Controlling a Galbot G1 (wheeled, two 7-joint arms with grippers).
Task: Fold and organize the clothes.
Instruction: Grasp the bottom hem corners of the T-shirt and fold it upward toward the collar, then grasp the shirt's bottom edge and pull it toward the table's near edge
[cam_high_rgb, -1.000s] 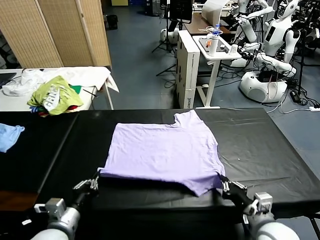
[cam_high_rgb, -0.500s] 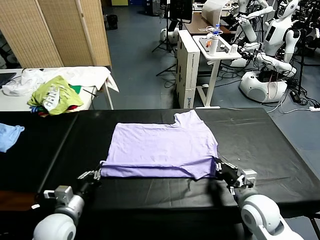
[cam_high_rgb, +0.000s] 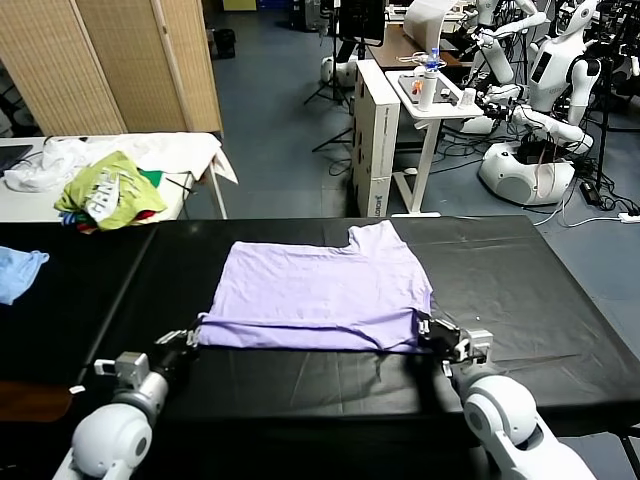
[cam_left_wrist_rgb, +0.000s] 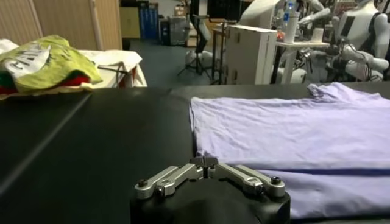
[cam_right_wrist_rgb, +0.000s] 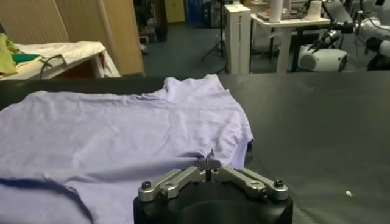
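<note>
- We see the lavender T-shirt (cam_high_rgb: 322, 293) lying flat in the middle of the black worktop (cam_high_rgb: 540, 290), its near part folded over so a straight fold edge runs along the side closest to us.
- Our left claw (cam_high_rgb: 188, 338) sits low at the near-left corner of that fold; in the left wrist view its fingers (cam_left_wrist_rgb: 177, 176) are drawn together, tips meeting on a pinch of the T-shirt's edge (cam_left_wrist_rgb: 274, 134).
- Our right claw (cam_high_rgb: 432, 330) is at the near-right corner; in the right wrist view its fingertips (cam_right_wrist_rgb: 244, 178) are likewise closed together on a small peak of the T-shirt (cam_right_wrist_rgb: 122, 131).
- A sleeve (cam_high_rgb: 378, 237) sticks out at the far right of the T-shirt.
- A yellow-green garment (cam_high_rgb: 108, 190) with white print lies heaped on a white table (cam_high_rgb: 195, 150) beyond the worktop, well apart from the T-shirt.
- A light-blue cloth (cam_high_rgb: 18, 270) lies at the far left edge.
</note>
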